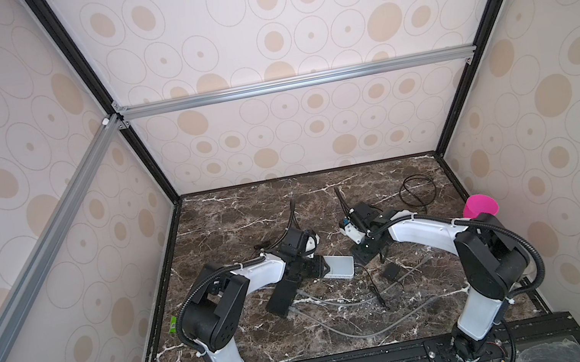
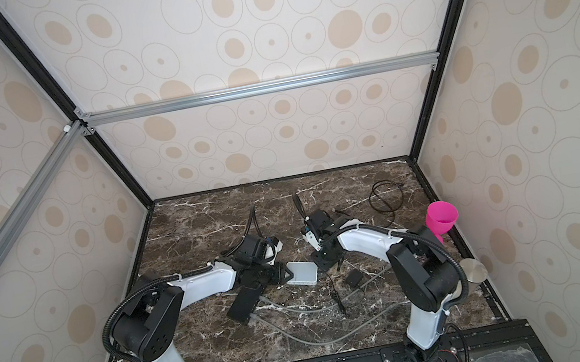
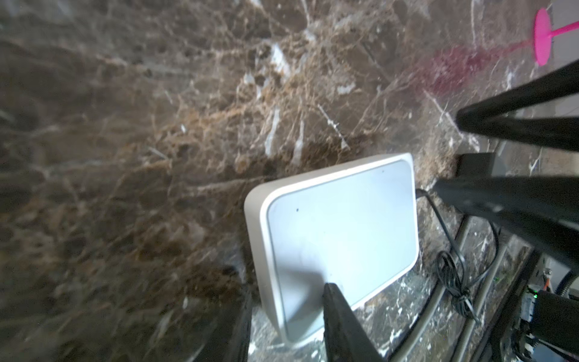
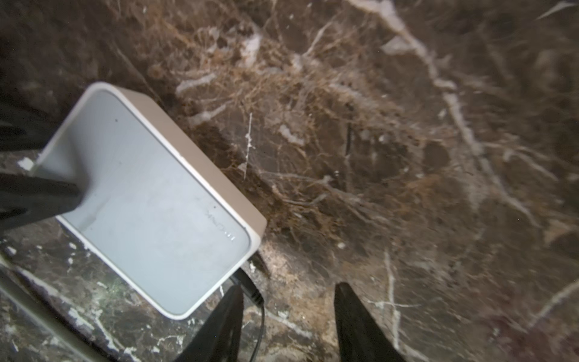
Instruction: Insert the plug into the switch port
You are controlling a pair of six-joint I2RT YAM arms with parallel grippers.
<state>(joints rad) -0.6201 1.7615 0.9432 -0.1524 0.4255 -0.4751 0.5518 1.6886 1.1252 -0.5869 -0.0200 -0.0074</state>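
While my right gripper (image 4: 286,313) hangs with its jaws parted and nothing between them, the black plug (image 4: 247,290) sits just beside one of its fingers. The plug's nose is against the side wall of the white switch (image 4: 150,200), near a corner, though I cannot tell whether it is fully seated in the port. Its thin black cable (image 3: 451,250) loops away across the marble table (image 1: 246,218), where the switch lies near the middle. My left gripper (image 3: 282,282) straddles the end of the switch farthest from the plug. One finger is laid over its top face and the other is down beside its side wall. I cannot tell whether it is pinching the casing or merely resting there. A pink cup (image 1: 480,207) stands well apart at the table's right edge.
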